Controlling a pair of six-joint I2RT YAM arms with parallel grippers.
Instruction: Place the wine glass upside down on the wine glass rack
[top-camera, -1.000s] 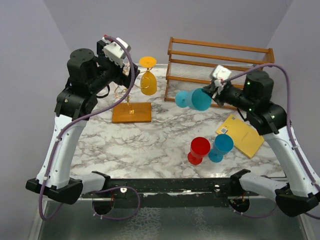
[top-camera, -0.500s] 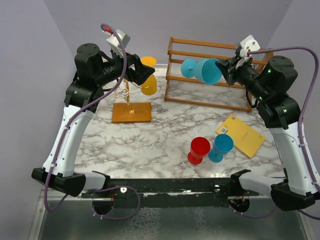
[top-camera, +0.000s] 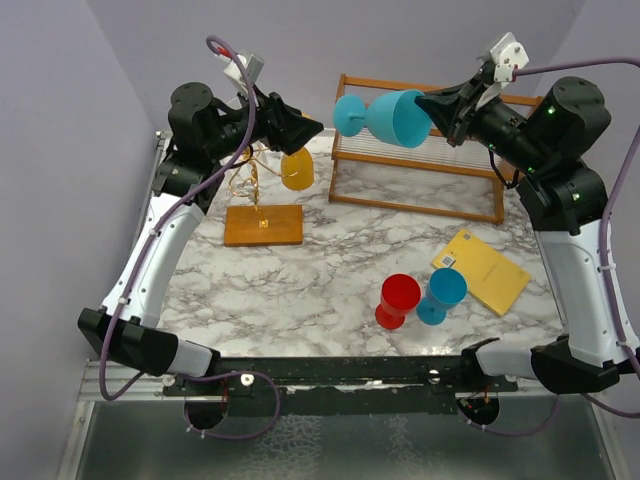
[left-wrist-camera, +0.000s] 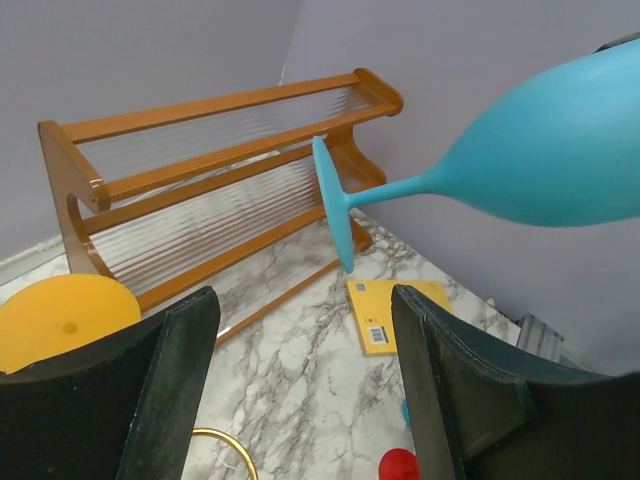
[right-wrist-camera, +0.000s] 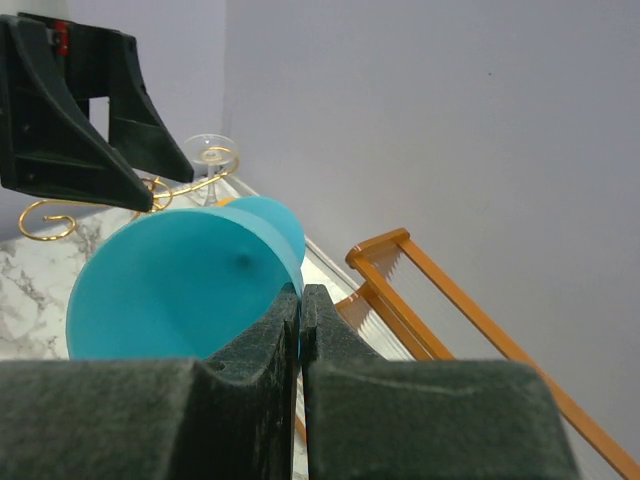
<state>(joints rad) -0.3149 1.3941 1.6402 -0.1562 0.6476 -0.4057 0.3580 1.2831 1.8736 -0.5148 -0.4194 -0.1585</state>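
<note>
The turquoise wine glass (top-camera: 385, 118), upper centre of the top view, is one even blue-green across bowl, stem and foot. The wine glass rack (top-camera: 245, 183), at upper left, is thin gold wire on an orange-brown wooden base (top-camera: 263, 224), with an amber-orange glass (top-camera: 296, 170) on it. The desk (top-camera: 320, 270) is white marble with grey veins. At lower right are a red glass (top-camera: 399, 298), a blue glass (top-camera: 442, 292) and a yellow booklet (top-camera: 485, 272) with a small white label. The slatted shelf (top-camera: 415, 208) is warm brown wood. The left arm (top-camera: 150, 270) and right arm (top-camera: 575, 270) are black above and white below, with purple cables (top-camera: 580, 67).

Table (top-camera: 300, 290) bears wire rack (top-camera: 263, 224), shelf (top-camera: 420, 165), booklet (top-camera: 482, 270), red glass (top-camera: 399, 300), blue glass (top-camera: 441, 293).
</note>
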